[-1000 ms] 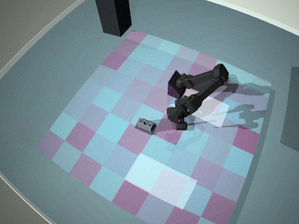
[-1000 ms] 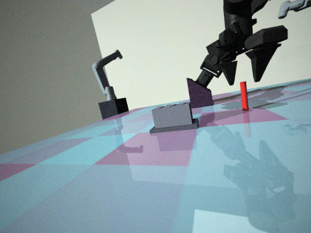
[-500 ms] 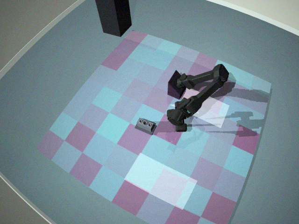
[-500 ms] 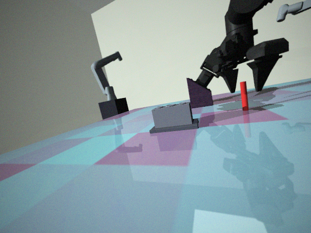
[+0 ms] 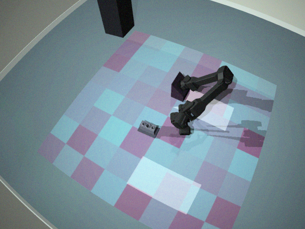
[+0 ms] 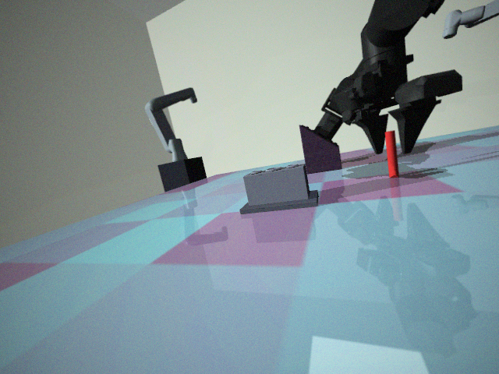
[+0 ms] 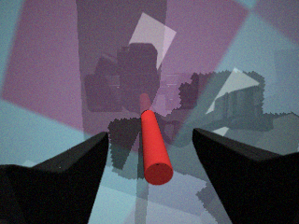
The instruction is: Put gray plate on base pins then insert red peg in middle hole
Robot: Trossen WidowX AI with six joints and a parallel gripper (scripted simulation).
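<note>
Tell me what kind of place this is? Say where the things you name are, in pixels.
It looks like a robot workspace inside a room: a black robot arm (image 5: 209, 94) (image 6: 384, 44) reaches over a shiny checkered surface (image 5: 108, 128) (image 6: 242, 241), and a gray arm (image 6: 160, 121) stands on a black block (image 6: 175, 174) near a pale wall (image 6: 242, 80).

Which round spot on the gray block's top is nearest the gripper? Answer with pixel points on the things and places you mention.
The right-hand end spot (image 5: 152, 127) in the top view: it's at the block's (image 5: 148, 129) (image 6: 276, 191) end facing the gripper (image 5: 180, 127) (image 6: 391, 153) (image 7: 150, 135); the other two lie farther left.
</note>
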